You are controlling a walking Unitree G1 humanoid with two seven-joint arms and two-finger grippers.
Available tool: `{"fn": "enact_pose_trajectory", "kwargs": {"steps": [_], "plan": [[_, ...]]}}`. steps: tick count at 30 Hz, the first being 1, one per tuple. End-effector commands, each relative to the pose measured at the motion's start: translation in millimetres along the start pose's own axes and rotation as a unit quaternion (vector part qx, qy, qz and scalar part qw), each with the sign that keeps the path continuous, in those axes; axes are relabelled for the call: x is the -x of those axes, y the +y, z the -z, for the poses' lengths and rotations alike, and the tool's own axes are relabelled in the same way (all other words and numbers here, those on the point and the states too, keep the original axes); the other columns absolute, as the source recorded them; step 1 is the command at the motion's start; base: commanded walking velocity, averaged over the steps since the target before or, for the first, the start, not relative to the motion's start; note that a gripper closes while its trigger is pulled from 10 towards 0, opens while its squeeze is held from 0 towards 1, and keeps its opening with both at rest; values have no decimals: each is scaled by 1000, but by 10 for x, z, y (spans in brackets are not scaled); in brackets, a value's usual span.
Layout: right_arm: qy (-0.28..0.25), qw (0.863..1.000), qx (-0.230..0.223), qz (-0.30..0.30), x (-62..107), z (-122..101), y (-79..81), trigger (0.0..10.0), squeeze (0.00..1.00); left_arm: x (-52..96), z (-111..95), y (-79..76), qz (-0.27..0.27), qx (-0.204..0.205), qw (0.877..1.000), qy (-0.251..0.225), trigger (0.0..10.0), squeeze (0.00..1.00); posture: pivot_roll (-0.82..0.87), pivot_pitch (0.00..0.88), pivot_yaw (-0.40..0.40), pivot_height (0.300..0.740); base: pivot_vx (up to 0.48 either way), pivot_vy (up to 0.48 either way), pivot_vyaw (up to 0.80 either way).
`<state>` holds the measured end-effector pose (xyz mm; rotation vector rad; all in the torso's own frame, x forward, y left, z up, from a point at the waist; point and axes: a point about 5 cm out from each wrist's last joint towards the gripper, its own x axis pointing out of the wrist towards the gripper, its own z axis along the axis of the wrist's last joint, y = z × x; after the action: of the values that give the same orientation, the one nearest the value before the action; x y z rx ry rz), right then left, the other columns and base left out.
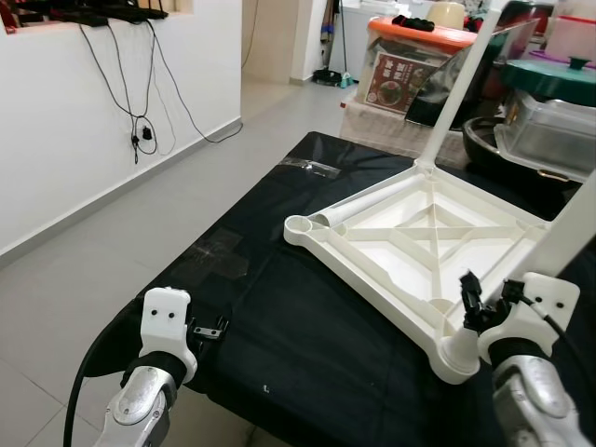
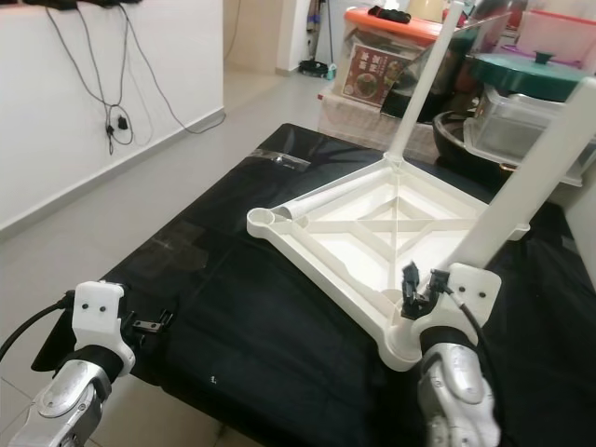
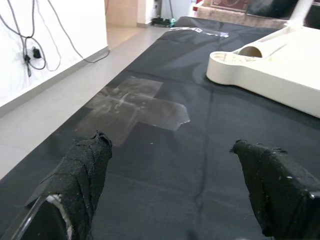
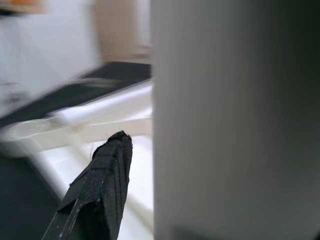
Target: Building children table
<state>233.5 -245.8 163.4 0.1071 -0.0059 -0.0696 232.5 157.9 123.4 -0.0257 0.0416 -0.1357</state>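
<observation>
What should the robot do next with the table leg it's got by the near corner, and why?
Probably press the near leg straight down into its corner socket. The right gripper is at that leg's base, and the leg stands square on the upturned tabletop. Another leg lies loose by the empty left socket, near the open left gripper.

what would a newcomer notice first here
The upside-down white plastic tabletop on the black cloth-covered bench, with two legs already standing in its corners. The right claw is at the near leg, by its corner socket; a loose leg lies on the tabletop by the empty left socket. The left claw hovers open over the cloth.
</observation>
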Motion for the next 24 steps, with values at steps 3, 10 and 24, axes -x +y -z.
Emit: {"fn": "enact_pose_trajectory", "kwargs": {"steps": [3,10,24], "plan": [[-12,991,-27,-130,33,-107,54,10000,0,-15,-4,-31,2,1,1000,0,10000,0,193,0,-134,740,0,0,0],[16,964,-13,-266,-58,-20,306,9569,0,-31,-17,-70,7,0,1000,-5,10000,0,225,0,-163,740,0,0,0],[86,995,-21,41,-206,366,-14,0,0,-45,-9,-6,5,-3,1000,-4,10000,0,208,0,-138,740,0,0,0]]}}
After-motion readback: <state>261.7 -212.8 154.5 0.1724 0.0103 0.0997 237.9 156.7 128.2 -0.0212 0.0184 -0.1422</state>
